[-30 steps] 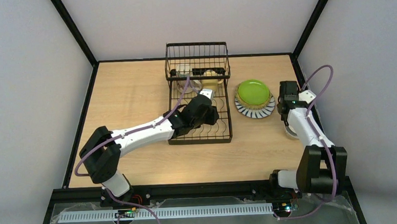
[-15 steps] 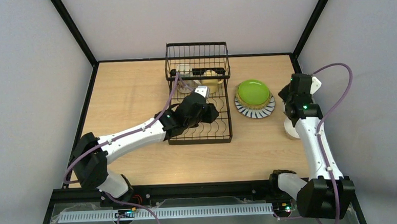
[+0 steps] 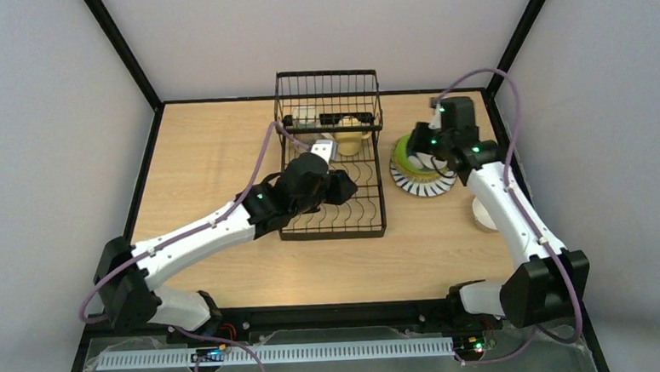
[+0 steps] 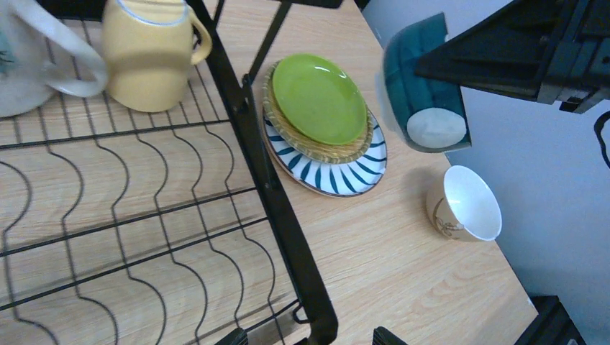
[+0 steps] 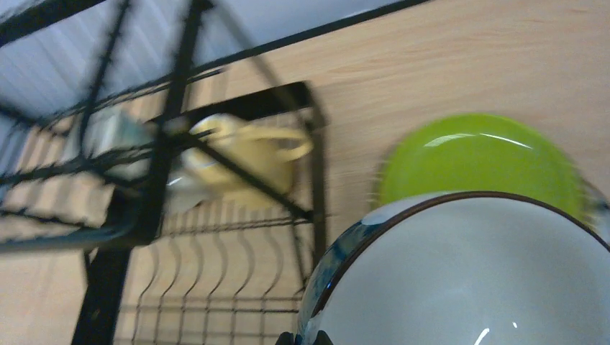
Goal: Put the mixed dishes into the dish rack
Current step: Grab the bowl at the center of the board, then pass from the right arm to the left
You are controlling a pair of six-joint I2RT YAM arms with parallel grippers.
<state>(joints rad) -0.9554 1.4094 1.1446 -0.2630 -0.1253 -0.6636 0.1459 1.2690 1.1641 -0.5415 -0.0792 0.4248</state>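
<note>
My right tool (image 5: pixel 302 338) has swung left above the plates (image 4: pixel 320 108), grasping the blue-patterned mug (image 4: pixel 421 86), white inside with a brown rim; my left tool (image 3: pixel 325 149) hangs released.

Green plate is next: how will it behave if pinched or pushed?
The green plate looks glossy and stiff, so a rim pinch may slip. It rests atop the tan plate, so a push would likely slide it, not tip it.
</note>
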